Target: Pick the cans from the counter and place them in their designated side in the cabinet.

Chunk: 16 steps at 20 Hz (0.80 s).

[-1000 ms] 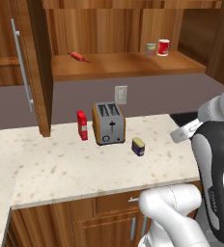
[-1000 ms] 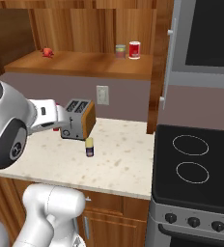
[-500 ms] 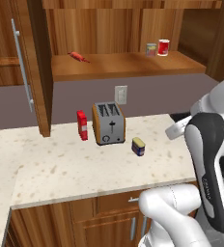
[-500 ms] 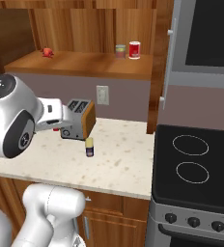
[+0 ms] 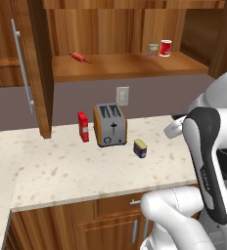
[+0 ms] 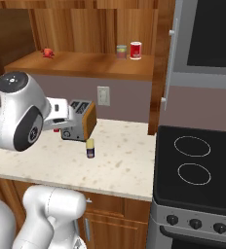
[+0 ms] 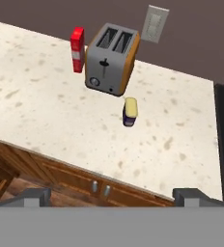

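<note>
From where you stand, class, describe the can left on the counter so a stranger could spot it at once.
Find the beige counter and the toaster on it. Just right of the toaster's front stands a squat dark blue-purple can with a yellow top, much lower than the tall red carton on the toaster's other side.

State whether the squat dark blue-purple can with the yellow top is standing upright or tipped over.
Upright. The squat dark blue-purple can stands on the beige speckled counter with its yellow top facing up, just in front of the toaster.

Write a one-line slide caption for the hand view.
Looking down past open gripper at a blue can on the speckled counter, in front of a toaster and red carton.
</note>
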Motion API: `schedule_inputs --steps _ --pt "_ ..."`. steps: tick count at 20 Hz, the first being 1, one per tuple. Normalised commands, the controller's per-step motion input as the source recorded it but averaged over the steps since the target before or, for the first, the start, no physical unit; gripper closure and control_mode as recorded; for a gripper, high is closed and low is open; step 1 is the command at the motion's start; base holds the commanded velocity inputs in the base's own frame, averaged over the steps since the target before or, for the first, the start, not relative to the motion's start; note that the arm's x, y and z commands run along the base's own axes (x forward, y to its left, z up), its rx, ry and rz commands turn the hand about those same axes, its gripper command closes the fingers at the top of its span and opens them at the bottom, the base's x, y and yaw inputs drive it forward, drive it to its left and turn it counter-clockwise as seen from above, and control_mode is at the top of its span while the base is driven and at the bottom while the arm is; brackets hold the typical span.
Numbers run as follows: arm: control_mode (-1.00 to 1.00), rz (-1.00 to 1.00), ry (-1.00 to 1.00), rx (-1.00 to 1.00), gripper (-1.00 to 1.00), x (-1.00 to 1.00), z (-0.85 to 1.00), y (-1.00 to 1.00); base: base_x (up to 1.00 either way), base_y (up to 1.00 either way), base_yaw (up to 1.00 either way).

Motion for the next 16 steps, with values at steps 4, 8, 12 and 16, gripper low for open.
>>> schedule_inputs --steps 4,8,12,16 --pt "-1.00 0.00 0.00 0.00 -1.00 0.28 -0.19 0.00 0.00 0.00 0.00" --pt "-1.00 0.00 0.00 0.00 -1.00 0.30 -0.16 0.00 0.00 0.00 0.00" --pt "-1.00 0.00 0.00 0.00 -1.00 0.27 -0.10 0.00 0.00 0.00 0.00" --pt "-1.00 0.00 0.00 0.00 -1.00 0.19 -0.07 0.00 0.00 0.00 0.00"
